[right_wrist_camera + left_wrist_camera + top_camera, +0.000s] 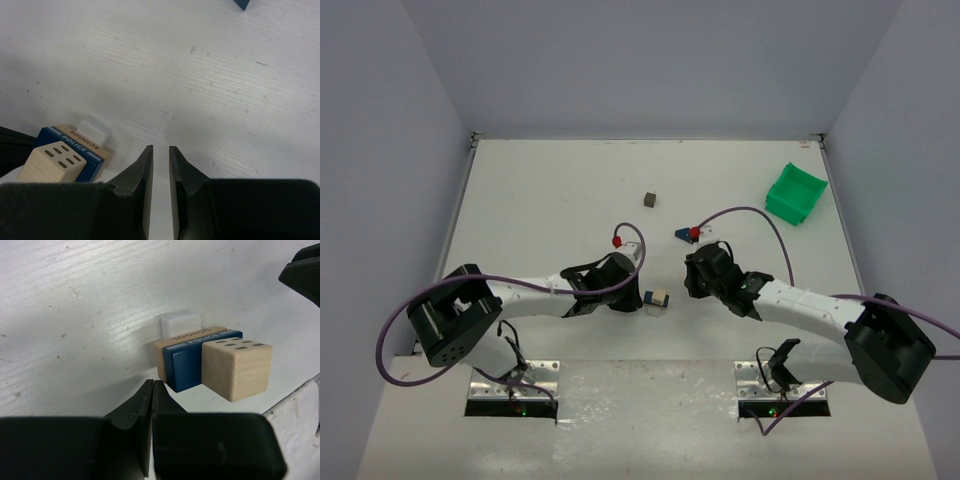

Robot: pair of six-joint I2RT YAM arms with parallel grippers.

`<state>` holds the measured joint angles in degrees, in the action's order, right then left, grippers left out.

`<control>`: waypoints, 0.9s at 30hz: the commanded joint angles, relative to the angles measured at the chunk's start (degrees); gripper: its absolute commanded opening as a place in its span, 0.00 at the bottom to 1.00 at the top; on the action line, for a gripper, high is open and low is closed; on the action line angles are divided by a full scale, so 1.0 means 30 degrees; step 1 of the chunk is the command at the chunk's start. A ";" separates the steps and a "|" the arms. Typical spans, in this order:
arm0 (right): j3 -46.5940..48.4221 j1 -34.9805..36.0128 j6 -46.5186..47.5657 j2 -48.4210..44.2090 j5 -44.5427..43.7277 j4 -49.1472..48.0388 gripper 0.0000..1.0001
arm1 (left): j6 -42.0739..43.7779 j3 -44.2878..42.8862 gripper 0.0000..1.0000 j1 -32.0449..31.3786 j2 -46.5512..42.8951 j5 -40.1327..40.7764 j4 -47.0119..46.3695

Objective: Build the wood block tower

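A short tower of blocks [656,298] stands on the table between my grippers: a white one [180,324], a tan "SCHOOL" one [161,357], a blue "POLICE" one [187,365] and a beige windowed cube [235,367], stacked from bottom to top. The tower also shows in the right wrist view [60,160]. My left gripper [153,382] is shut and empty, just left of the tower [632,296]. My right gripper [160,148] has a narrow gap, holds nothing, and sits to the right of the tower [692,280]. A blue roof piece [682,233] and a dark block [650,199] lie apart, farther back.
A green plastic bin [795,193] stands at the back right. A red marker [695,233] on the right arm's cable sits beside the roof piece; another [616,240] is on the left arm's cable. Grey walls enclose the white table [540,200].
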<state>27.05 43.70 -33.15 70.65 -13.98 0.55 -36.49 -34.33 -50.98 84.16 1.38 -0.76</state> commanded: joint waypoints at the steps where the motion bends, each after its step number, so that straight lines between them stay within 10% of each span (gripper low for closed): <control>1: -0.0022 -0.0065 0.0063 -0.0419 -0.0527 -0.0329 0.19 | 0.0005 0.0235 0.00 -0.0174 -0.0806 -0.0103 -0.0391; 27: -0.0256 -0.0094 0.0033 -0.0841 -0.0849 -0.0329 0.19 | 0.0415 0.0210 0.00 -0.0203 -0.0153 -0.1542 -0.0452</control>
<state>26.75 43.64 -33.17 69.69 -14.90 0.58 -36.24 -32.93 -50.98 83.35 -2.46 0.01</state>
